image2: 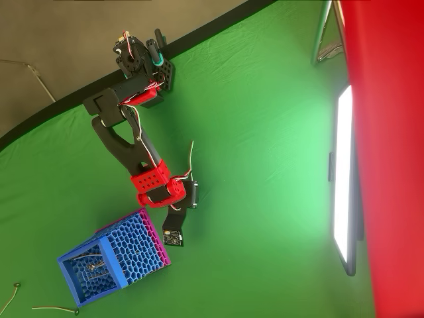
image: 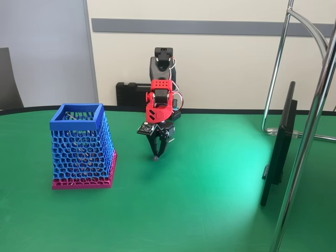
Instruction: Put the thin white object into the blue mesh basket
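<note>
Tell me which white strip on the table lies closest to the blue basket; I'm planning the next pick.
The white strip along the overhead view's bottom edge: its dark tip nearly reaches the blue mesh basket. The other strip lies farther left.

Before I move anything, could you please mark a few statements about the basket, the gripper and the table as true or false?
1. The blue mesh basket stands upright on the green table. True.
2. The gripper hangs over the basket's opening. False: it points down at the table, to the right of the basket in the fixed view.
3. The basket has a magenta base. True.
4. The arm is yellow. False: it is red and black.
5. In the overhead view, a thin white object lies on the table on the basket's far side from the arm. True.
</note>
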You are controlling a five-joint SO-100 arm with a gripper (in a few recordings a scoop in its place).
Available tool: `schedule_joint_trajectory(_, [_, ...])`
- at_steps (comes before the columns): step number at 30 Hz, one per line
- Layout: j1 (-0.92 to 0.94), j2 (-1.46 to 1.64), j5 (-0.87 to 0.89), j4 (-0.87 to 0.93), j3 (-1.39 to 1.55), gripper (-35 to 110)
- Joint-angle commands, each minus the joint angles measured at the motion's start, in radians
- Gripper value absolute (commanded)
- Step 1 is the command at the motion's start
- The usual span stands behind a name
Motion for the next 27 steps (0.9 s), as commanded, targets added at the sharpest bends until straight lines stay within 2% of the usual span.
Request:
schedule_joint_trajectory(1, [-0.003, 0.072, 0.006, -0.021, -0.009, 1])
schedule_joint_trajectory(7, [-0.02, 0.149, 0.057, -0.144, -0.015, 1])
schedule_joint_trajectory(13, [-0.026, 0.275, 0.097, -0.396, 0.034, 1])
schedule_joint_trajectory(23, [0.028, 0.511, -0.104, -0.834, 0.15, 1])
schedule_joint_trajectory(27, [0.069, 0.583, -0.199, -0.914, 0.16, 1])
